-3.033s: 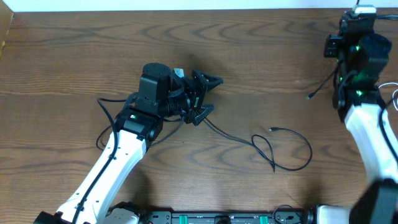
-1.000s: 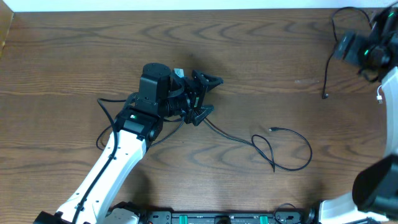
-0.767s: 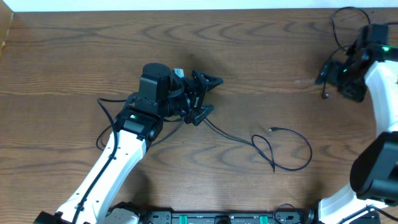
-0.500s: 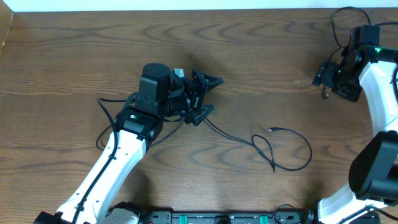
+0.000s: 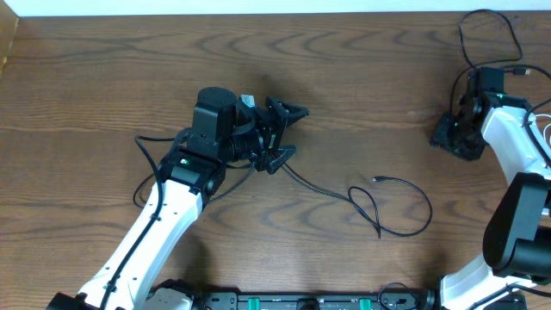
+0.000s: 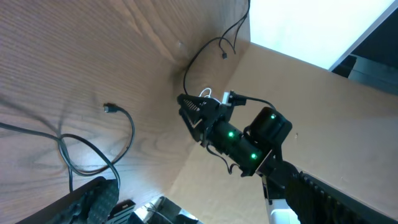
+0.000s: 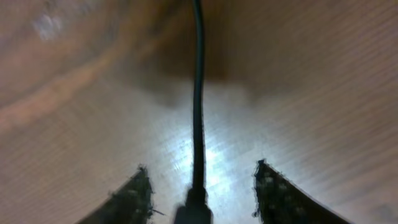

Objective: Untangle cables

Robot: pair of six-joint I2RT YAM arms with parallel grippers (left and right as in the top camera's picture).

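Overhead, the left gripper (image 5: pixel 299 131) sits over the middle of the wooden table (image 5: pixel 103 77) with its jaws spread wide and nothing between them. A thin looped black cable (image 5: pixel 392 178) starts just beside that gripper's near finger. Whether it touches the finger cannot be told. From there the cable trails off to the right of the left gripper and a little nearer the robot. It crosses itself in a small loop and then sweeps round in a wider open curve. Its small plug end lies at the finish of that curve, on bare wood and apart from everything else.

The right gripper (image 5: pixel 449 138) is well to the right of the left gripper, at about the same depth, with its tip down close to the wood. Its wrist view shows a second black cable (image 7: pixel 198 93) running straight between the two fingers (image 7: pixel 134 193), with its plug end at the bottom edge of that view. The jaws are partly apart, with a clear gap on each side of the cable, so neither finger has hold of it. Overhead, this cable arcs away beyond the right gripper, farther back than the left gripper.
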